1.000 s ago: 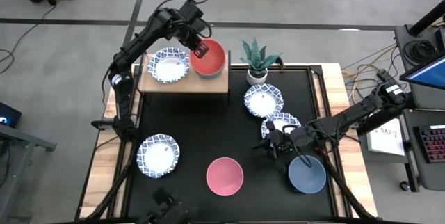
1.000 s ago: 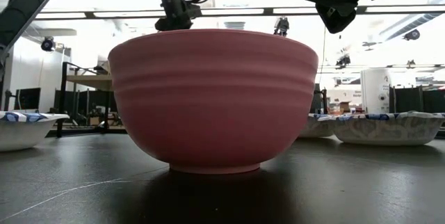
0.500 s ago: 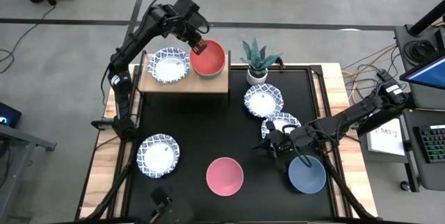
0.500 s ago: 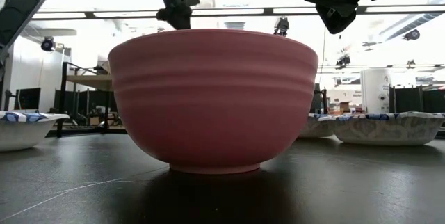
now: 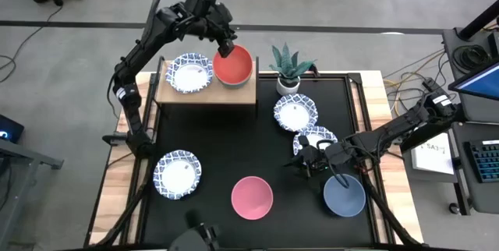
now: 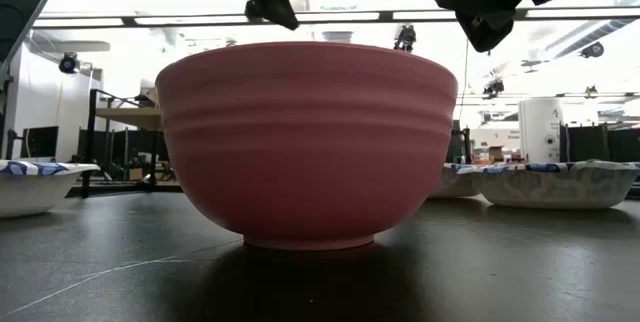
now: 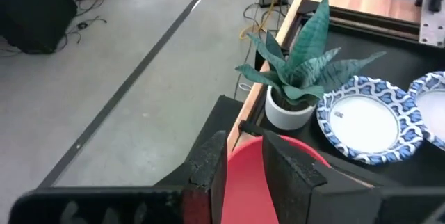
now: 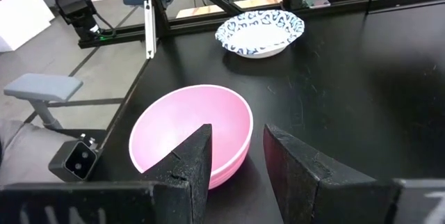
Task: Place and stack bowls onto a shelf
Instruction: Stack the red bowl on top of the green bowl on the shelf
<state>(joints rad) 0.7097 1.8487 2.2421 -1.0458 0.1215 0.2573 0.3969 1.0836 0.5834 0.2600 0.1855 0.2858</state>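
The light-wood shelf stands at the table's far left. On it sit a white blue-rimmed bowl and the red bowl, which rests in a bowl whose greenish rim shows below it. My left gripper hangs open above the red bowl's far-left rim, clear of it. My right gripper is open and hovers above the table between the pink bowl and the grey-blue bowl.
Three more blue-rimmed bowls lie on the black tabletop: one near left and two right of centre. A potted plant stands just right of the shelf. The pink bowl fills the low view.
My left gripper has risen from the red bowl's far-left rim and drawn back toward the table's far edge. The red bowl has stayed in place on the shelf.
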